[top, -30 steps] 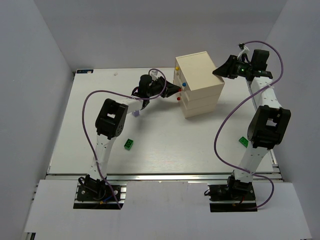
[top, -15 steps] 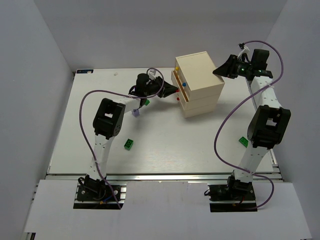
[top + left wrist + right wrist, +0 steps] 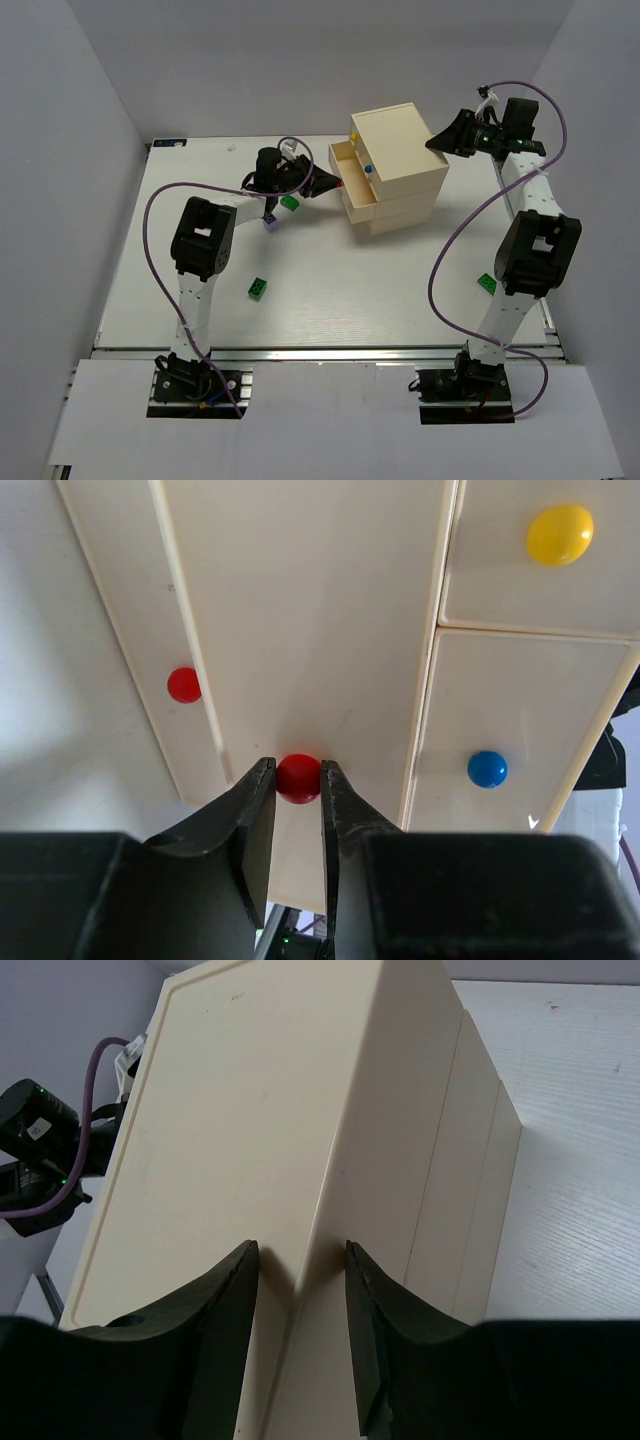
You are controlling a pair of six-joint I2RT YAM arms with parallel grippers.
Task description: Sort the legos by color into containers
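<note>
Green lego (image 3: 258, 288) lying loose near the left arm's base, left gripper (image 3: 298, 798) reaching level toward the chest (image 3: 398, 165), fingers pinched on a red knob (image 3: 298, 778), middle drawer (image 3: 352, 185) pulled out leftward, right gripper (image 3: 297, 1282) spread astride the chest's far top corner.

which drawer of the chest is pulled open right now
The middle drawer: it juts out toward the left gripper, which pinches its red knob. The other drawers sit further in.

white table (image 3: 330, 290), chest (image 3: 400, 165), scattered legos (image 3: 258, 288)
</note>
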